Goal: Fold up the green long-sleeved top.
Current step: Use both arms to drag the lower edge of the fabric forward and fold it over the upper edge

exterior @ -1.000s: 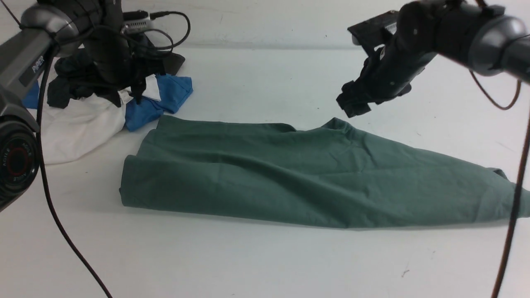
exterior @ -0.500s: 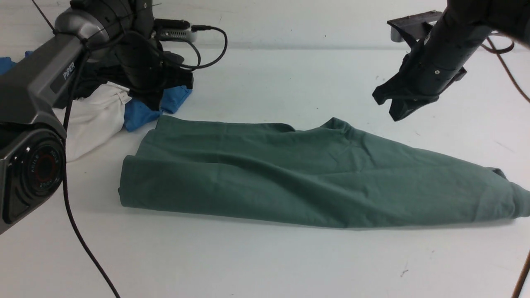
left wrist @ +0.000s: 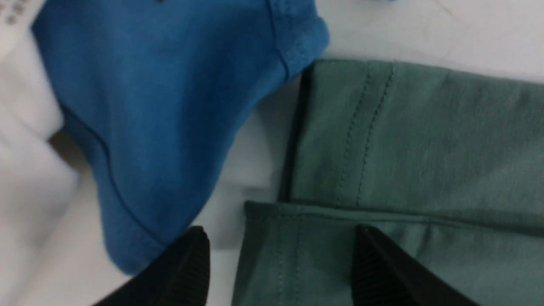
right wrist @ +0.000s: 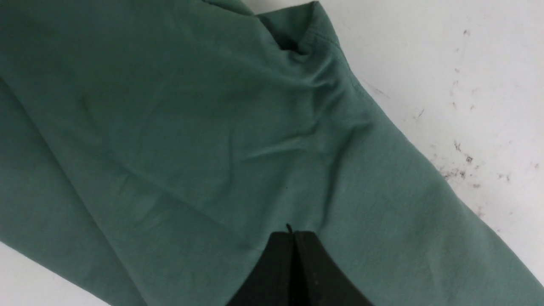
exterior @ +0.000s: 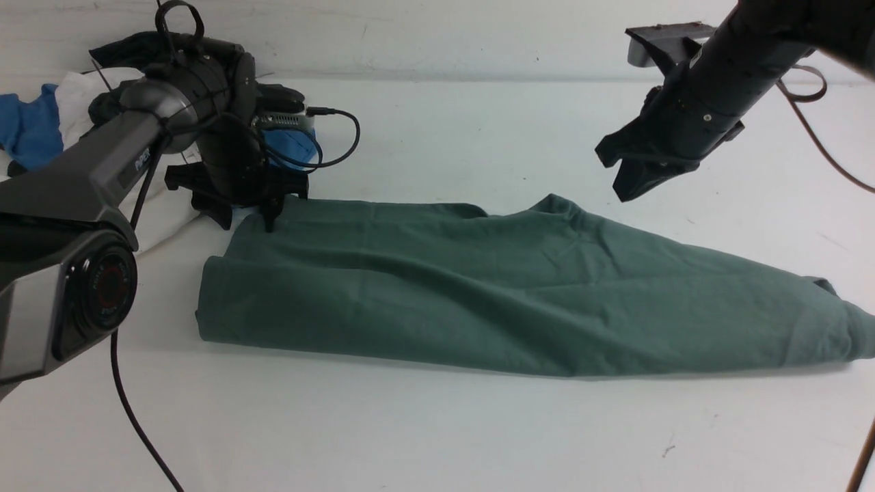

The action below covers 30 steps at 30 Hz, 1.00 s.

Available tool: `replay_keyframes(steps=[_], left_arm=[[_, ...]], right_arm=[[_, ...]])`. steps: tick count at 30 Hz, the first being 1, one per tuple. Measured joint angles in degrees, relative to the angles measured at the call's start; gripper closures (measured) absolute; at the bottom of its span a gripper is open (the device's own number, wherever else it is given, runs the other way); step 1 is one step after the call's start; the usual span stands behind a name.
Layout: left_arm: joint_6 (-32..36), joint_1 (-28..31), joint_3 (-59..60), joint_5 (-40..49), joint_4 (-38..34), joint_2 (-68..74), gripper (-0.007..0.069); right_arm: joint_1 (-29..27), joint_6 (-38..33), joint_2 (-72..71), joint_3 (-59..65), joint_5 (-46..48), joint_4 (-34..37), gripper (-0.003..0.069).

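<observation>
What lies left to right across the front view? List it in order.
Blue cloth at the left edge → left gripper, fingers open → right gripper, shut. The green long-sleeved top runs from the left gripper to the right edge, so it has no single place.

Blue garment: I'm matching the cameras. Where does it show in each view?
Front view: blue garment, far left, behind the left gripper.
Left wrist view: blue garment beside the green long-sleeved top.
Right wrist view: not in it.
Shared landmark: the green long-sleeved top, in all three.
</observation>
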Motion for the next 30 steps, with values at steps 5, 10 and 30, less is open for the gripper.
replay_keyframes(steps=[5, 10, 30], left_arm=[[0.0, 0.0, 0.0, -0.8, -1.3, 0.1, 0.0237], [0.2, -0.1, 0.0, -0.7, -2.3, 0.1, 0.0555], [0.4, -0.1, 0.0, 1.4, -1.8, -7.7, 0.0598]], right_arm=[[0.0, -0.3, 0.0, 0.0, 0.0, 0.2, 0.0673], [0.0, -0.4, 0.0, 0.0, 0.0, 0.2, 0.0673], [0.0, -0.6, 0.3, 0.0, -1.3, 2.9, 0.0673]])
